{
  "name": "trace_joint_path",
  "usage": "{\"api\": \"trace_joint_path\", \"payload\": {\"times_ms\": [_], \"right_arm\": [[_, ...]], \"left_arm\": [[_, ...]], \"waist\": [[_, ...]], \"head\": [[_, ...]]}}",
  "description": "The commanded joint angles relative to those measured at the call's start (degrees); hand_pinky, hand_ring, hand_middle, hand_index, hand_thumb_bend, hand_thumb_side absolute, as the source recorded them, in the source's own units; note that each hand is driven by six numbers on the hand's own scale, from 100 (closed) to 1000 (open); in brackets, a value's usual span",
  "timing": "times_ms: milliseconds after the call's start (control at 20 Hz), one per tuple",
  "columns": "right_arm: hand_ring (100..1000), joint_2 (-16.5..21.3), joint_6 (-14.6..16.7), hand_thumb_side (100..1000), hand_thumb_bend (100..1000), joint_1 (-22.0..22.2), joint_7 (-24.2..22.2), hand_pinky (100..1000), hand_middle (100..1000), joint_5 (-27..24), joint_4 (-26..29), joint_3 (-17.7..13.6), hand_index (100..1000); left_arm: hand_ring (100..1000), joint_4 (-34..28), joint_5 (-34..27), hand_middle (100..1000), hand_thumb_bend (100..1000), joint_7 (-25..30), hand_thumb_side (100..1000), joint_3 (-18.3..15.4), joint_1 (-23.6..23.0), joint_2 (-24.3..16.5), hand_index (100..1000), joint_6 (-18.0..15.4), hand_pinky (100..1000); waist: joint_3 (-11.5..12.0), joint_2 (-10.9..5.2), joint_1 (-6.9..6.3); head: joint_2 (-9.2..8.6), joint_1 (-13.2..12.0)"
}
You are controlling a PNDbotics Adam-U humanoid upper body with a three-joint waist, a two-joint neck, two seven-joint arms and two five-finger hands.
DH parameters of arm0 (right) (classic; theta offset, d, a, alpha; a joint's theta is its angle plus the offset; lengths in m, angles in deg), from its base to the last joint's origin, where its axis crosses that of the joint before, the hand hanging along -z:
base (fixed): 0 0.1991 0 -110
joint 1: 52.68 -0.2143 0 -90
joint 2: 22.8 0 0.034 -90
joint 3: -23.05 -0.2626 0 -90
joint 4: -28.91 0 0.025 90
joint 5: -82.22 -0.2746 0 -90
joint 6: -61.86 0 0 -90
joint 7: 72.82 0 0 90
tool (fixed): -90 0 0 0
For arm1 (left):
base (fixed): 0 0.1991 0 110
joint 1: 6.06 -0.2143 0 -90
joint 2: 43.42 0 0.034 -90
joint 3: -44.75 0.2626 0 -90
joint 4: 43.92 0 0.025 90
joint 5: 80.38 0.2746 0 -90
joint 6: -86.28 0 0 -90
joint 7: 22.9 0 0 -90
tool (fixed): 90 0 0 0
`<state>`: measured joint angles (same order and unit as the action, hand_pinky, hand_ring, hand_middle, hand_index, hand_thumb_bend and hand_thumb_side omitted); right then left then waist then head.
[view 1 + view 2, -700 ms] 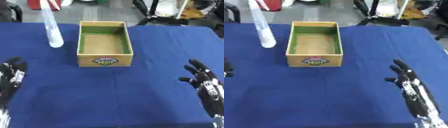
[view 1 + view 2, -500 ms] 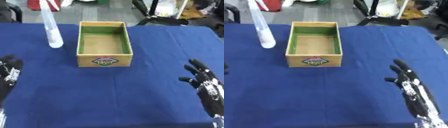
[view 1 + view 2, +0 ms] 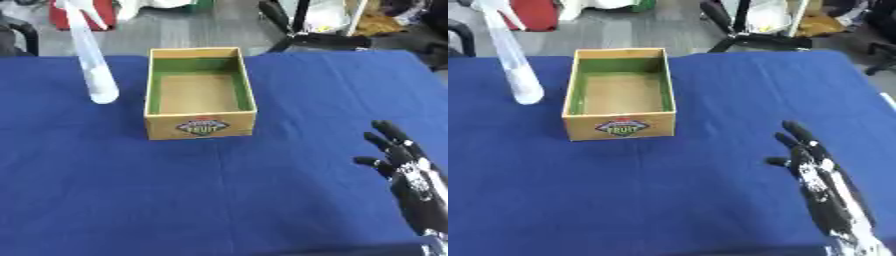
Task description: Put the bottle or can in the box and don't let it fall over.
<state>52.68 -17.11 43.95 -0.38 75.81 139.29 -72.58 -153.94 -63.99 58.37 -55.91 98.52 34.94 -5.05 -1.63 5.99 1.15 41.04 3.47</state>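
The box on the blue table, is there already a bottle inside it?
No, the box holds nothing; the clear bottle stands outside it, on the blue table to its left.

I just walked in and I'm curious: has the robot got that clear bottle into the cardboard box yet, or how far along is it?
Nothing looks done yet. The box sits empty, and the clear bottle stands on the blue table to the box's left. Nothing is in hand: the right hand rests open at the lower right, and the left hand is out of sight. Grasping the bottle and setting it upright in the box remains.
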Motion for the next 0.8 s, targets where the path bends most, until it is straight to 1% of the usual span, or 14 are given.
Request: {"api": "trace_joint_path", "payload": {"times_ms": [50,200,300,400,600,700,800], "right_arm": [[1000,1.4,0.0,708,100,0.1,0.0,744,1000,0.2,0.5,-0.1,979],[1000,1.7,-0.1,709,100,0.1,-0.5,744,1000,0.0,0.4,0.5,979],[1000,2.0,-0.1,709,100,-0.1,-1.0,744,1000,-0.1,0.3,0.9,979],[1000,2.3,-0.2,710,100,-0.3,-1.3,744,1000,-0.3,0.3,1.2,979],[1000,2.6,-0.3,710,100,-0.9,-2.0,744,1000,-0.7,0.2,1.9,979],[1000,2.7,-0.3,710,100,-1.3,-2.3,743,1000,-0.9,0.2,2.1,979],[1000,2.8,-0.4,710,100,-1.6,-2.5,743,1000,-1.0,0.1,2.2,979]], "left_arm": [[686,-1.8,1.0,594,479,-2.4,641,-1.2,3.9,-6.6,818,0.2,657],[694,-0.7,2.4,610,477,-4.8,627,-1.4,8.3,-11.0,821,0.1,676],[699,1.5,4.1,616,476,-6.0,627,-1.1,11.3,-14.0,823,0.2,682],[701,4.4,4.8,615,477,-6.3,631,-0.4,14.4,-17.1,824,1.4,681],[700,10.4,3.0,611,477,-3.5,648,1.6,20.4,-23.1,825,4.9,679],[699,13.5,3.3,609,476,-1.6,659,3.5,23.6,-24.3,828,6.8,680],[701,16.6,4.7,612,474,0.2,674,5.8,26.7,-23.6,835,8.7,685]], "waist": [[-0.6,-1.06,-0.34],[-2.1,-1.20,-0.70],[-3.4,-1.21,-1.03],[-4.7,-1.14,-1.26],[-7.4,-0.84,-1.74],[-8.7,-0.66,-2.00],[-9.5,-0.55,-2.23]], "head": [[-0.29,-0.2],[-0.39,-0.9],[-0.48,-1.5],[-0.72,-1.9],[-1.37,-2.5],[-1.65,-2.6],[-1.73,-2.6]]}}
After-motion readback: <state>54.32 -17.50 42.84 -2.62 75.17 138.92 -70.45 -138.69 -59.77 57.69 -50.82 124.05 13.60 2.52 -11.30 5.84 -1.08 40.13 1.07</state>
